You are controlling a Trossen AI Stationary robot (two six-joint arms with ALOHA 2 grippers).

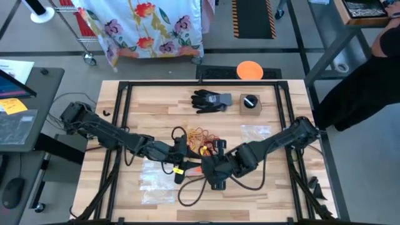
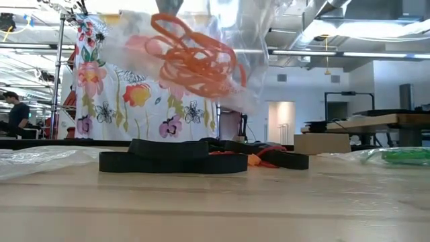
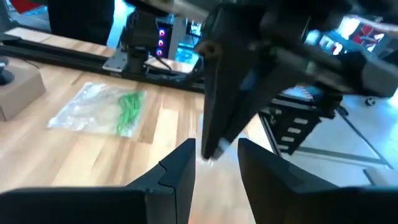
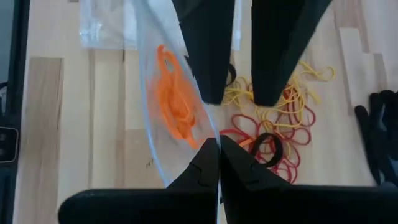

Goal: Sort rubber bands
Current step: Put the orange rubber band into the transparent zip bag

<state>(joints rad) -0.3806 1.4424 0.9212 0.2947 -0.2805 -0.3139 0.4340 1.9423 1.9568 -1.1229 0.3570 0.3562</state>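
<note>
Both arms stretched inward, meeting well above the middle of the worktop. Left pincer (image 3: 214, 165) with fingers parted, a narrow gap between them, pointing straight at the right pincer just ahead. Right pincer (image 4: 219, 163) pressed fully together, tips touching, facing downward, with the left pincer's two fingers (image 4: 208, 50) directly beyond it.

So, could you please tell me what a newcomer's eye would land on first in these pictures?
First the clear bag of orange rubber bands, held up off the table in the shut right hand, with the left hand just beyond it. Next, the loose pile of red and yellow bands lies on the wood beneath them. Farther back sit a black glove and a second bag holding green bands.
</note>
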